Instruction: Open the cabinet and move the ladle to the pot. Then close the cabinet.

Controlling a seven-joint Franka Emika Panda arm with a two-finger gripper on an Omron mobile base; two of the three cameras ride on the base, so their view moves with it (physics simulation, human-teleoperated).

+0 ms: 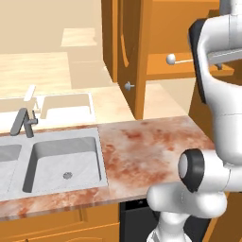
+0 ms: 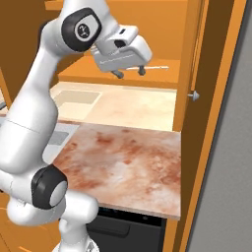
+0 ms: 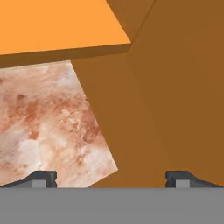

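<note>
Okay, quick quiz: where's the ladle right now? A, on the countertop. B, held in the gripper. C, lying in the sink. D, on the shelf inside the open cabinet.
D: the ladle lies on the shelf of the open cabinet, while the gripper hovers open beside it, holding nothing.

I can read no text, label, brand, number or sign anywhere in front of me.
</note>
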